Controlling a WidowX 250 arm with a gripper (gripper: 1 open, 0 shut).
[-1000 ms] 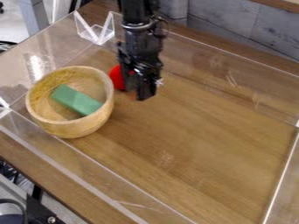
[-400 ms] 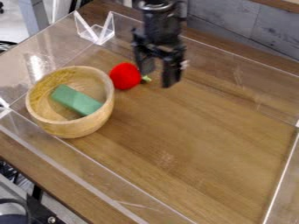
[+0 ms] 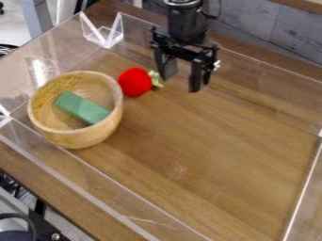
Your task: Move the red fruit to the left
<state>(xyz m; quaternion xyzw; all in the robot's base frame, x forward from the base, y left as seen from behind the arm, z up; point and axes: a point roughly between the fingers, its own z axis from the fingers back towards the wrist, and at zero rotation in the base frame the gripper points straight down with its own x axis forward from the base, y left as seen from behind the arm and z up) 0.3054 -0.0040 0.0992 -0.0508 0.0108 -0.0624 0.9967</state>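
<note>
The red fruit (image 3: 136,81) is small, round and bright red with a bit of green at its right side. It rests on the wooden table just right of the wooden bowl's rim. My gripper (image 3: 184,78) hangs pointing down to the right of the fruit and a little above the table. Its black fingers (image 3: 167,72) stand apart with nothing between them, and they do not touch the fruit.
A wooden bowl (image 3: 53,132) at the left holds a green rectangular block (image 3: 81,109). Clear acrylic walls (image 3: 176,205) ring the wooden table (image 3: 214,151) on all sides.
The gripper has drawn away from the red fruit, moving right and rising, with its fingers spreading wider. The fruit stays put beside the bowl.
</note>
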